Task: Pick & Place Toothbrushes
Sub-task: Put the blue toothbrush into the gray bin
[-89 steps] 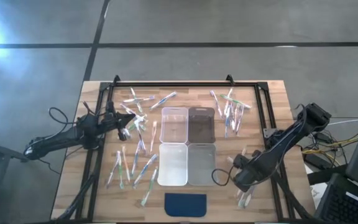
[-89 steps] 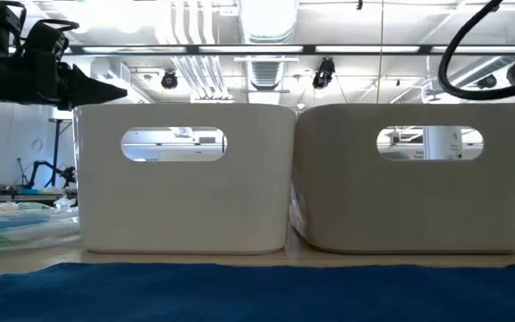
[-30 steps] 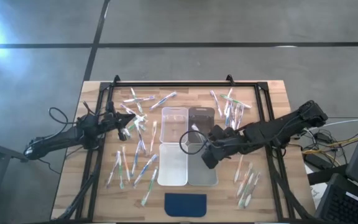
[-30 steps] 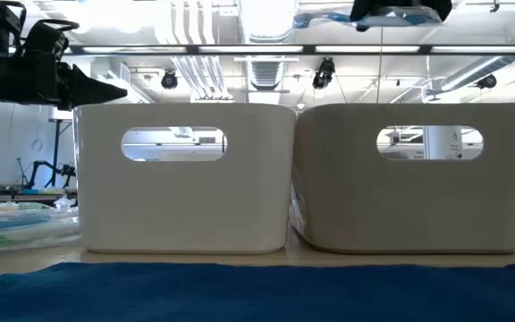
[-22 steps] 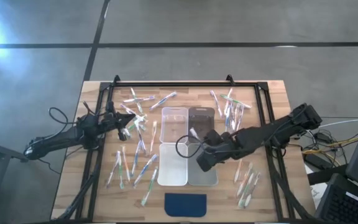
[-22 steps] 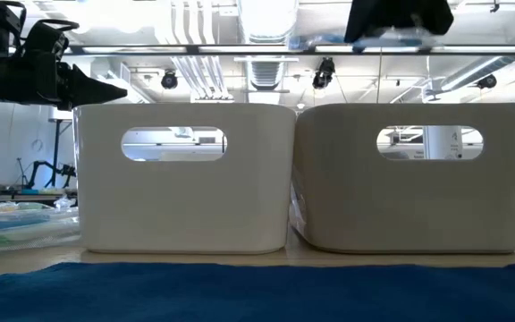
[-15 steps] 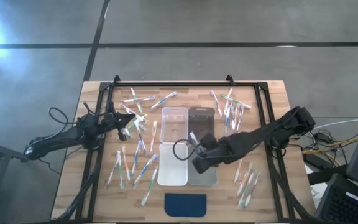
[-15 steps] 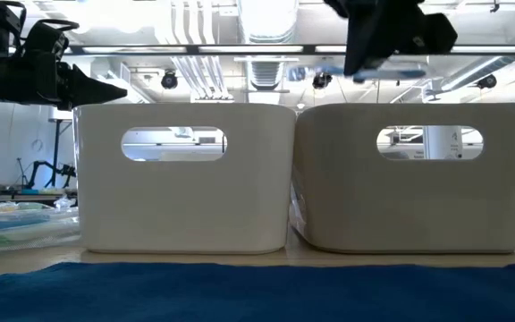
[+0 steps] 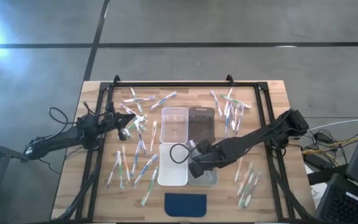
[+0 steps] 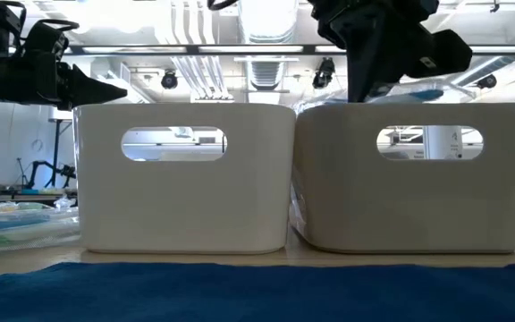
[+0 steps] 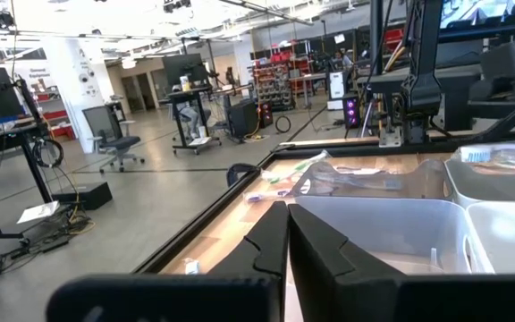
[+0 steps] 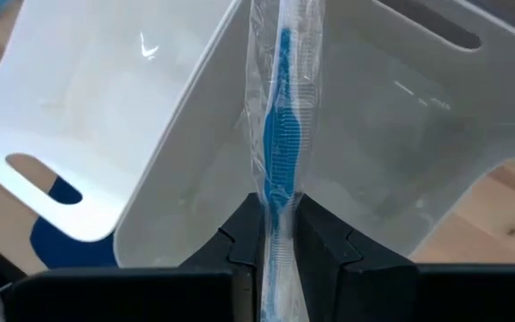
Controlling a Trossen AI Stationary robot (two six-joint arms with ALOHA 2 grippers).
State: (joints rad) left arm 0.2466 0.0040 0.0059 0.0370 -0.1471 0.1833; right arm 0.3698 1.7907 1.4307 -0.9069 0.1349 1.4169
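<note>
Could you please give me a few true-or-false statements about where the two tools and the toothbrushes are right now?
1. The right tool is shut on a blue toothbrush in a clear wrapper. True.
2. The right tool hangs over the dark blue pad. False: it is over the bins, above the two nearer the pad.
3. The left tool holds a toothbrush. False: its fingers are shut with nothing between them.
4. Loose toothbrushes lie on the table on both sides of the bins. True.
5. The left tool is over the bins. False: it is over the loose toothbrushes on the table's left side.
</note>
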